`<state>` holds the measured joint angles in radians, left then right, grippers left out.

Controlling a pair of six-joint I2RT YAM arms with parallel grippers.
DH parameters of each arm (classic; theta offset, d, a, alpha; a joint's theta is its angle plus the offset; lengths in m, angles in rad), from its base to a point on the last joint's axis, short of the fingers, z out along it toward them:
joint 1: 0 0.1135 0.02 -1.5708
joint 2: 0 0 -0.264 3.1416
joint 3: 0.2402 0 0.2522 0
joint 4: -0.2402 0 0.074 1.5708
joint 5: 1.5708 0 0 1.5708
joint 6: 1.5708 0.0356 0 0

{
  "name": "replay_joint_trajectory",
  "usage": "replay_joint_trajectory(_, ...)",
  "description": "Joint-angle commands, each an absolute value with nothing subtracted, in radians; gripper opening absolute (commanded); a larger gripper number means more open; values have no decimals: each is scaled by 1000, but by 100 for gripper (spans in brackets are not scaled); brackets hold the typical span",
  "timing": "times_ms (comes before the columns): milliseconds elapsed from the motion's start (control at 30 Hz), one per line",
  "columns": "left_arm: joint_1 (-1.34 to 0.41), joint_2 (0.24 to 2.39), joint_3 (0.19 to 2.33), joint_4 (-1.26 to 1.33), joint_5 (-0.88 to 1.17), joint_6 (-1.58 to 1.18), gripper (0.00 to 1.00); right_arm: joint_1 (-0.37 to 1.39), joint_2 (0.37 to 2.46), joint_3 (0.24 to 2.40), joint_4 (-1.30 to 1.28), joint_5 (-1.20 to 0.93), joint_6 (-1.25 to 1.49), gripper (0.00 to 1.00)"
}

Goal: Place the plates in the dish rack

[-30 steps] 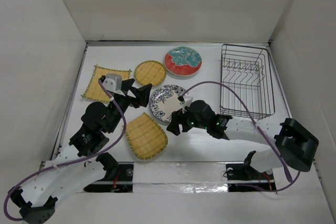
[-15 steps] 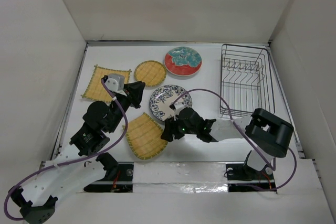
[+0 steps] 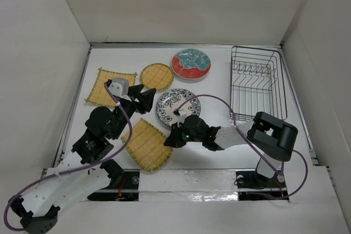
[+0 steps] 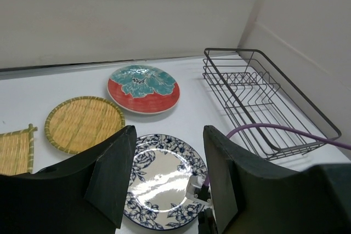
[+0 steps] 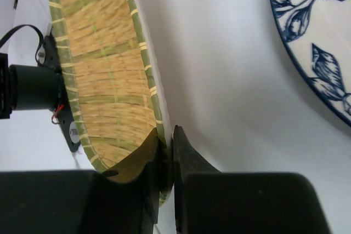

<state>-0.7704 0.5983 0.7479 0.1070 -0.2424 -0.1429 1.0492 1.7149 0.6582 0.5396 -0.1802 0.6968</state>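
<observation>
white counter [image 3: 219, 91]: right fingers [image 5: 189, 160] clamp the rim of a yellow woven rounded-square plate [image 5: 98, 75]; left fingers [image 4: 112, 171] hang spread near a blue-and-white floral round plate [image 4: 162, 179].

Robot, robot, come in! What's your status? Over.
Right gripper shut on rim of rounded-square yellow woven plate. Left gripper open, by blue-and-white floral round plate. Black wire dish rack holds no plates.
</observation>
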Motion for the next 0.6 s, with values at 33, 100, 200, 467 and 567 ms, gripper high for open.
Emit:
replay_joint_trajectory(33,-769,574,779,140,-245,-143,50,1089,1701,681,574,-161,687,0)
replay_joint_trajectory(100,-769,569,779,137,-253,-143,50,1103,1666,704,557,-150,680,0)
replay_joint_trajectory(200,-769,552,788,130,-256,-140,50,1127,1617,765,487,-115,640,0)
replay_joint_trajectory(467,-769,473,779,141,-350,-127,50,1141,1405,893,246,228,519,0)
replay_joint_trajectory(567,-769,451,776,144,-360,-132,50,1076,1339,957,142,352,459,0)
